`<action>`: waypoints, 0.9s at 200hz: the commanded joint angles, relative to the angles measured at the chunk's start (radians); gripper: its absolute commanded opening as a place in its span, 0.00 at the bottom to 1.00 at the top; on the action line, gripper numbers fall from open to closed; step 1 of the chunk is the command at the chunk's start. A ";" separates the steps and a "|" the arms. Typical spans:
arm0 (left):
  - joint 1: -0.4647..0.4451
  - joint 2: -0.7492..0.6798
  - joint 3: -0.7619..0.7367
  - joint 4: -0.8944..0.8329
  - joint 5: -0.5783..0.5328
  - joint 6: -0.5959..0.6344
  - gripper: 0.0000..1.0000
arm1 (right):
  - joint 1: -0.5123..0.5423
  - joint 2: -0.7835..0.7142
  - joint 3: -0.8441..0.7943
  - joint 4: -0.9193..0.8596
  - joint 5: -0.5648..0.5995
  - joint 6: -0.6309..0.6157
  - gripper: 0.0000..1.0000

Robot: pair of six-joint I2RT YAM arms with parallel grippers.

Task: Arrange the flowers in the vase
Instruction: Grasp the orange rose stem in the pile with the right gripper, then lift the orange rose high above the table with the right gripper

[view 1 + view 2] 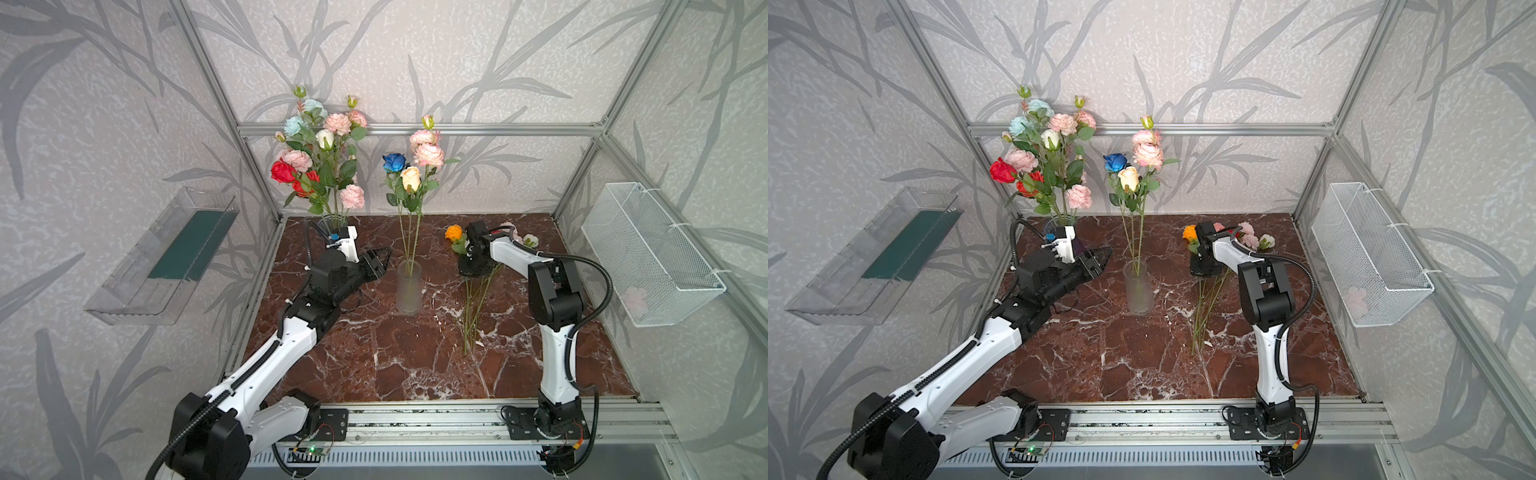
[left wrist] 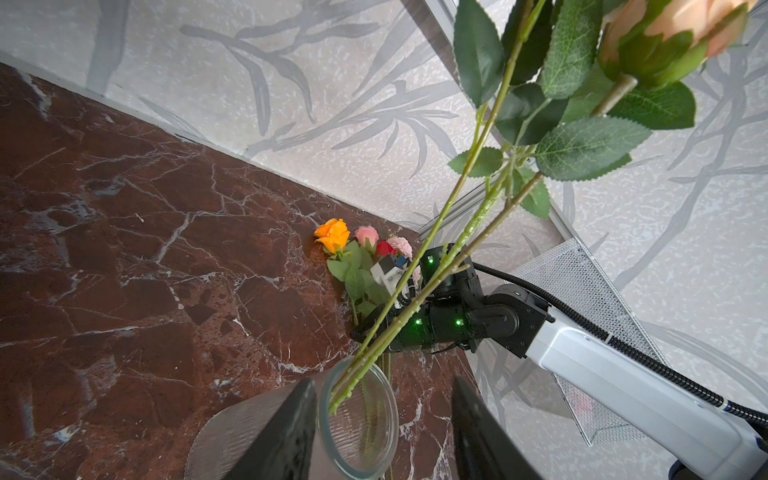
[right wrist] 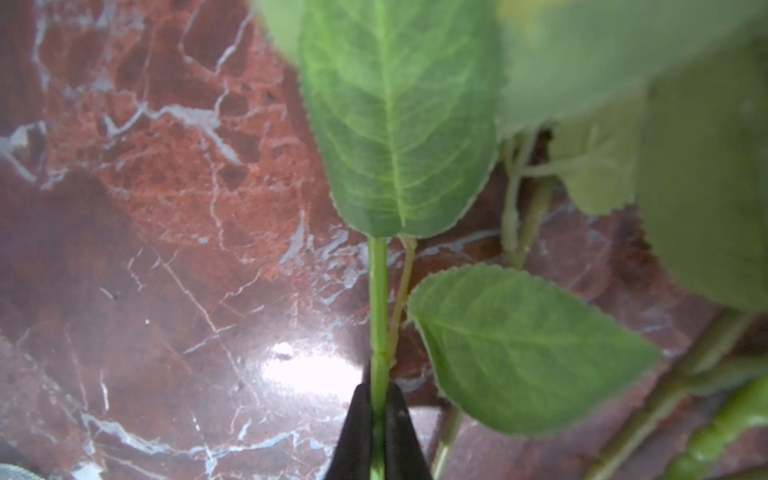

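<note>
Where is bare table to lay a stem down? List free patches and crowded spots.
Free: the broad front of the table, between the front rail and the frosted vase; also the strip right of the right arm. Crowded: the left pincer beside that vase, the bouquet back left, the loose flowers where the right pincer clamps a stem.

A: Can't see much of the right gripper (image 3: 377,399): just fingertips (image 3: 355,432), clipped at the frame edge.
B: Same for the left gripper (image 2: 383,386). Lose the stem (image 3: 378,299) behind blurred leaves (image 3: 395,124), too.
A: Can't make out the pink blob (image 1: 636,297) in the mesh basket (image 1: 648,232).
B: Nor the loose flowers (image 1: 530,240) behind the right arm (image 1: 511,253).
</note>
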 commanded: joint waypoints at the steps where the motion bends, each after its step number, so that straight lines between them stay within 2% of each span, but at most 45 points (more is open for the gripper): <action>1: -0.004 -0.010 0.001 0.030 -0.001 -0.003 0.53 | -0.003 -0.058 -0.038 0.061 -0.066 0.031 0.00; 11: -0.004 -0.011 0.001 0.031 -0.001 -0.002 0.53 | -0.004 -0.112 -0.080 0.121 -0.114 0.058 0.00; 45: -0.004 -0.016 0.001 0.031 0.000 -0.002 0.53 | 0.005 -0.288 -0.167 0.254 -0.154 0.128 0.00; 84: -0.004 -0.039 0.002 0.034 0.002 -0.002 0.53 | 0.032 -0.534 -0.307 0.423 -0.116 0.176 0.00; 111: -0.004 -0.053 -0.005 0.065 0.027 -0.016 0.54 | 0.058 -0.726 -0.444 0.541 -0.043 0.178 0.00; 124: -0.004 -0.051 -0.017 0.120 0.063 -0.035 0.55 | 0.079 -0.834 -0.528 0.616 0.030 0.169 0.00; 153: -0.006 -0.008 -0.019 0.300 0.241 -0.113 0.56 | 0.117 -1.060 -0.646 0.696 0.163 0.110 0.00; 180: -0.017 0.006 -0.046 0.480 0.321 -0.195 0.56 | 0.142 -1.185 -0.658 0.735 0.200 0.074 0.00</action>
